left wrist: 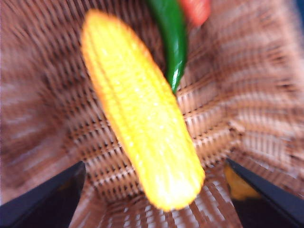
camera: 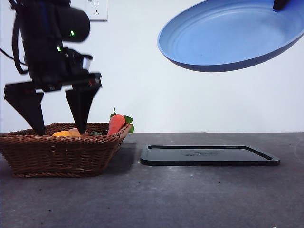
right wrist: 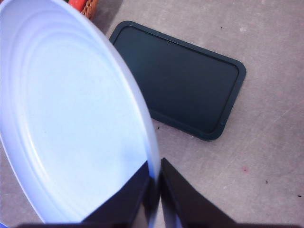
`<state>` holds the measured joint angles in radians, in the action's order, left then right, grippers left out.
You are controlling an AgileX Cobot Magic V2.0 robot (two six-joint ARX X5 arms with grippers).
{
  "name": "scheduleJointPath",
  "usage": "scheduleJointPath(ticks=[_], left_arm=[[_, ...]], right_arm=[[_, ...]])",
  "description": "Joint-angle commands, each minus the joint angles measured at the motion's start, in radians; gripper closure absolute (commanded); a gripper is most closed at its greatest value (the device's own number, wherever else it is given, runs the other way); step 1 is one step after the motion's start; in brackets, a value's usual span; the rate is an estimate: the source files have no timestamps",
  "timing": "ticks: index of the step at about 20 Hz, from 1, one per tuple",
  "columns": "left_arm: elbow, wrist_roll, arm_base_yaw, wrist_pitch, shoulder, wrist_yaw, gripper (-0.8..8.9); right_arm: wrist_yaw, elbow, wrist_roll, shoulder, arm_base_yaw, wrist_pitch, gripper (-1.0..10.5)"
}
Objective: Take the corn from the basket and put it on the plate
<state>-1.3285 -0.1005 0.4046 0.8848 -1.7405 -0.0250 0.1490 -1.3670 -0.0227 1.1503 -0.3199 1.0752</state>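
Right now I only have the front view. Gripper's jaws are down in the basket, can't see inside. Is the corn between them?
Observer: Yes. In the left wrist view the corn lies on the basket floor between the left gripper's open jaws, not yet touched.
Operator: Anything crowding it?
Observer: A green pepper lies alongside the cob's far half.
Operator: What's holding the plate up top right?
Observer: The right gripper, shut on the plate's rim.
Operator: What's under the plate?
Observer: The black tray on the table, seen past the plate's edge in the right wrist view.
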Motion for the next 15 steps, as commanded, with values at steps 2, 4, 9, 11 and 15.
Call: scheduleJointPath(ticks=[2, 4, 9, 11, 15], left_arm=[[-0.024, -0.028, 0.014, -0.045, -0.057, 0.004, 3.61], [-0.024, -0.028, 0.016, -0.051, -0.084, 0.004, 3.61], [-0.024, -0.048, 0.024, -0.034, -0.126, 0.004, 4.82], [-0.025, -0.05, 0.029, -0.037, -0.12, 0.004, 5.68], [-0.027, -0.05, 0.027, -0.01, -0.092, 0.004, 6.66]], right_arm=[[0.0, -0.023, 0.007, 0.005, -0.003, -0.008, 9.4], [0.0, -0.023, 0.007, 0.005, -0.003, -0.008, 9.4], [0.0, -0.023, 0.003, 0.005, -0.003, -0.009, 9.4], [0.0, -0.023, 0.002, 0.005, -0.003, -0.011, 9.4], [0.0, -0.023, -0.004, 0.005, -0.003, -0.013, 9.4]])
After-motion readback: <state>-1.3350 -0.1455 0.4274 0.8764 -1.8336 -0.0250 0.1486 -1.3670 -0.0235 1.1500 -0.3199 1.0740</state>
